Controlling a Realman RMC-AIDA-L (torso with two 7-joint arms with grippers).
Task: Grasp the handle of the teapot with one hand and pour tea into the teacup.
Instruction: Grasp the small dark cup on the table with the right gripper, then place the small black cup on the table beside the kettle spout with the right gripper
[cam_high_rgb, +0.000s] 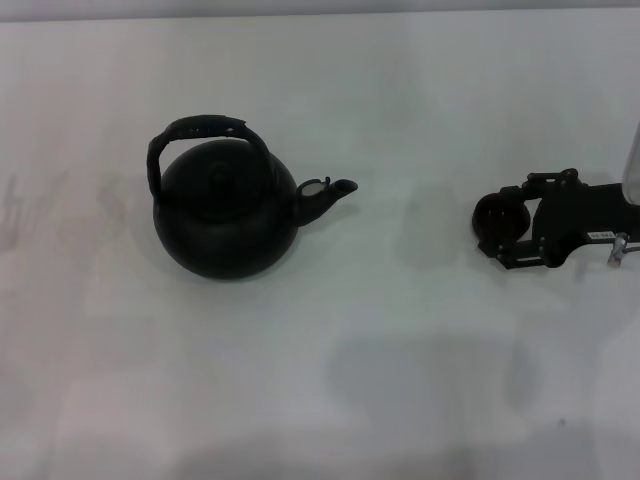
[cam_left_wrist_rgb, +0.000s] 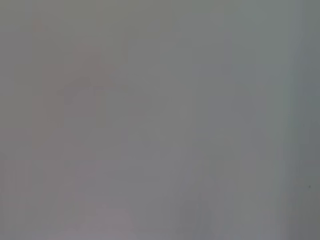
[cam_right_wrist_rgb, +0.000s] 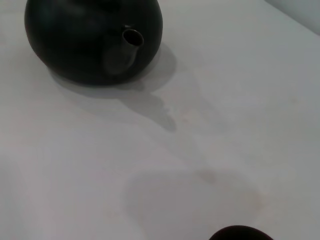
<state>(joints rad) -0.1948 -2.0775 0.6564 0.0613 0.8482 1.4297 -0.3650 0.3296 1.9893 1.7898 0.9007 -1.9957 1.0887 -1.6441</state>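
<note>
Right pincer (cam_high_rgb: 505, 238) meets teacup (cam_high_rgb: 497, 215); teapot (cam_high_rgb: 225, 215) spout points toward it.

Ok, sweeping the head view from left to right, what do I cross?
handle → teapot body → its spout → teacup → right tool, at the cup.

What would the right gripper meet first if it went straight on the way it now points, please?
The right gripper points across the table toward the robot's left, and the teacup sits right at its tip, so that comes first. Beyond it lies bare table, then the teapot, spout facing the gripper. Depth is uncertain.
</note>
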